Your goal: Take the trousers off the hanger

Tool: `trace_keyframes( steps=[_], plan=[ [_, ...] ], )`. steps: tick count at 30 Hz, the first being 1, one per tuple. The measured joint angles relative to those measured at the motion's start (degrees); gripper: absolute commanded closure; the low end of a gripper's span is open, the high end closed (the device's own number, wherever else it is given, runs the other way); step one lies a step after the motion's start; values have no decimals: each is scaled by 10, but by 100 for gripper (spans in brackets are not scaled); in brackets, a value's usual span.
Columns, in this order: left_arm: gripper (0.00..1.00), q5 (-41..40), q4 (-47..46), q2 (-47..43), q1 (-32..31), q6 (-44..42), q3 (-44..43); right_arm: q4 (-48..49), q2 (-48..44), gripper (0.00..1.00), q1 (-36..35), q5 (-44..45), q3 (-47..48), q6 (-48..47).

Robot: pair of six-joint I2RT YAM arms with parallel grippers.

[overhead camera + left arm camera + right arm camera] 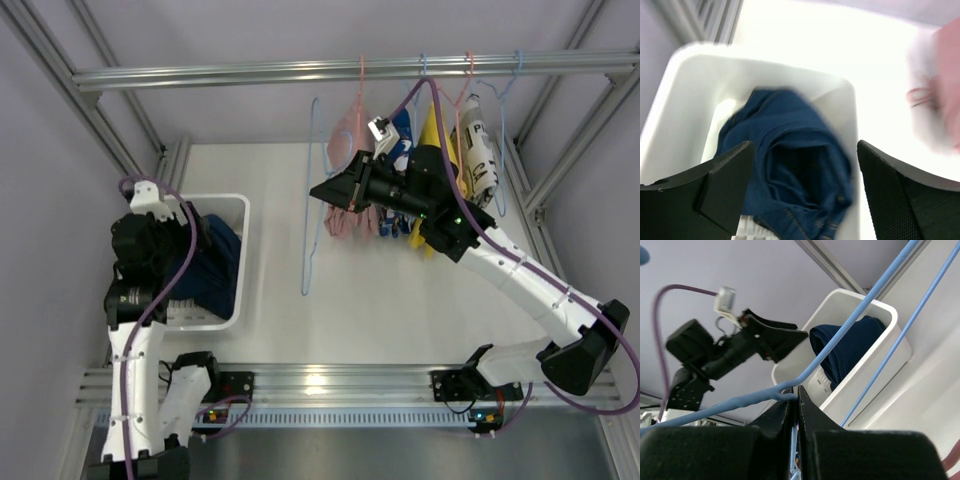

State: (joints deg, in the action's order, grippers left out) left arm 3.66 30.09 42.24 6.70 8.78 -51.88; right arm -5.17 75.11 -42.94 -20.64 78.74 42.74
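A robot test lab: aluminium frame bars (350,70) cross the top, plain lilac walls (40,200) enclose a white table (400,300), a mounting rail (330,378) along the bottom.

Black lettering on the white hanging garment (480,155), too small to read

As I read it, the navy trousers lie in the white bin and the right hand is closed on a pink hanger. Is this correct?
Not quite. The navy trousers do lie in the white bin, but the right hand is closed on a blue hanger, not a pink one; the right wrist view shows it.
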Motion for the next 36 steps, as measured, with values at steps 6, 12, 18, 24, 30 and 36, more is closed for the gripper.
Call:
trace_keyframes(
  steps=[6, 12, 18, 24, 30, 36],
  plan=[
    [20, 187, 34, 0, 1, -13, -155, -1, 0, 100, 0, 8, 0, 26],
    [17, 383, 88, 7, 0, -49, -192, -1, 9, 100, -6, 25, 0, 47],
    [17, 464, 162, 55, -4, -90, -217, -7, 52, 100, -23, 45, 13, 55],
    [21, 433, 193, 118, -95, -94, -274, -15, 90, 100, -38, 65, 46, 55],
    [21, 322, 194, 158, -260, -76, -284, -19, 109, 100, -53, 84, 70, 54],
    [25, 247, 191, 171, -296, -69, -291, -25, 114, 100, -65, 99, 88, 52]
  ],
)
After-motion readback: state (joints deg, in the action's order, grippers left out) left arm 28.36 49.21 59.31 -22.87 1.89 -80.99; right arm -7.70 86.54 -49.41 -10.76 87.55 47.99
